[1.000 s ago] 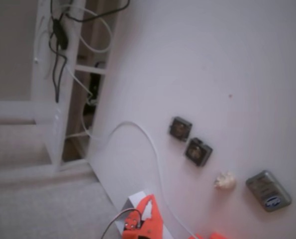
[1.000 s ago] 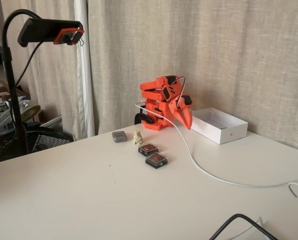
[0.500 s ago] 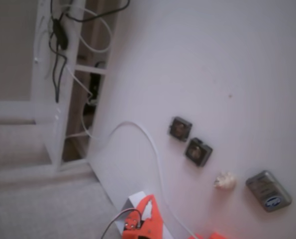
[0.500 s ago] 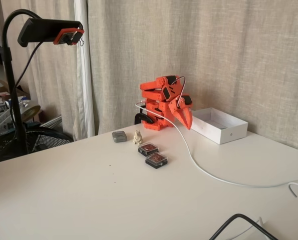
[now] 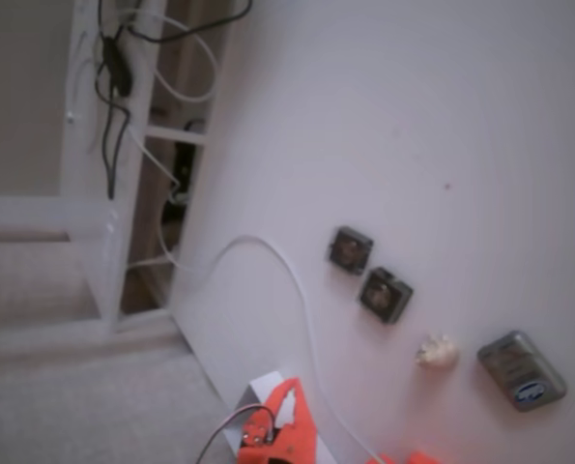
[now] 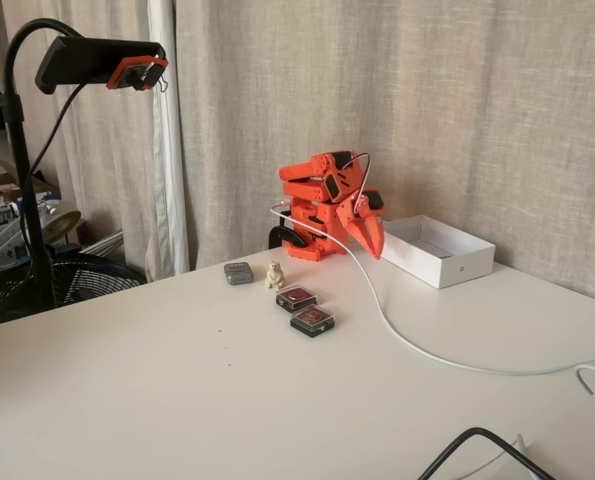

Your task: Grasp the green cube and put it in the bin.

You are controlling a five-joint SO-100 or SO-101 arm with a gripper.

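The green cube shows in neither fixed view. The bin (image 6: 443, 252), a white open box, stands on the table at the back right, by the curtain. My orange arm is folded up at its base, and my gripper (image 6: 374, 243) points down just left of the bin's near corner. Its fingers lie together in one wedge, shut, with nothing visible between them. In the other fixed view only the gripper's orange tip (image 5: 287, 423) shows at the bottom edge, over a white corner of the bin (image 5: 260, 390).
Two dark square pieces (image 6: 297, 297) (image 6: 312, 319), a small beige figurine (image 6: 274, 274) and a grey device (image 6: 238, 272) lie in front of the arm. A white cable (image 6: 407, 342) runs across the table. A black cable (image 6: 477, 440) loops at the front. A camera stand (image 6: 97, 62) rises at left.
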